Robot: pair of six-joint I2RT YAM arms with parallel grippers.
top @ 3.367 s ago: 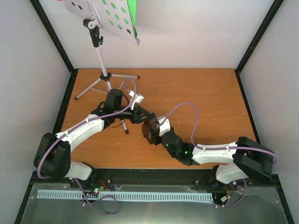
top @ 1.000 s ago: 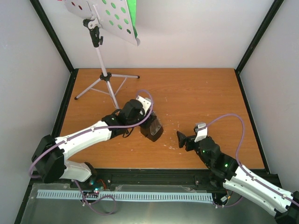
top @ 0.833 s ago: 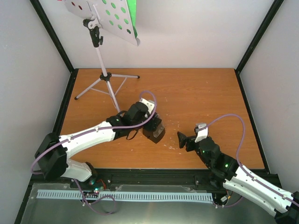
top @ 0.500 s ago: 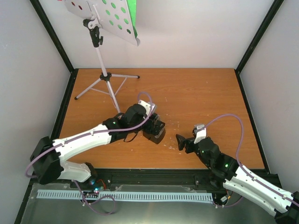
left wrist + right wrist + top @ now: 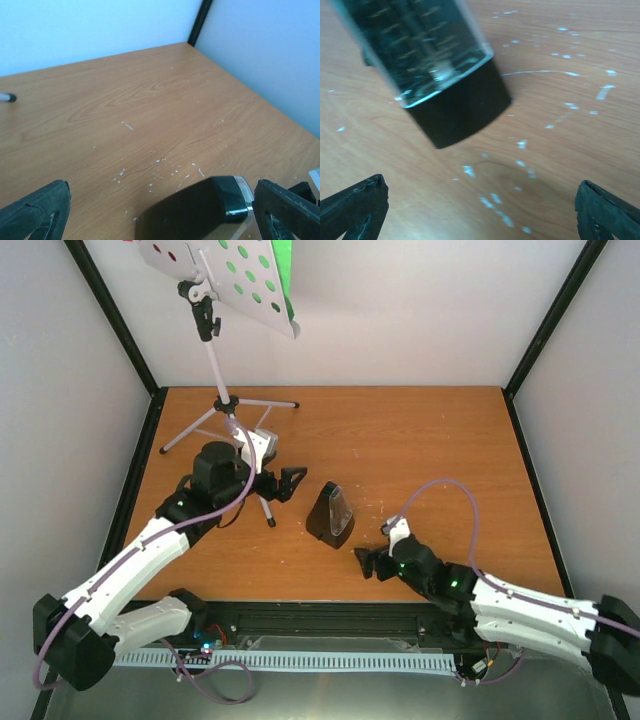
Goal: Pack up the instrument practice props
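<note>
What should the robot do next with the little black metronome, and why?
Probably ease the right gripper forward toward the metronome. It stands free on the table, nothing holding it; the right wrist view shows it just ahead of that gripper's open fingers, and the open left gripper sits apart.

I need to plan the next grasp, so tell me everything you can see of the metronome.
The metronome is a small black pyramid with a clear plastic cover through which faint scale marks show. It seems to stand on its wide base near the middle of the wooden table, among pale scuffs. Nothing touches it: the open left tool and open right tool flank it, both apart.
</note>
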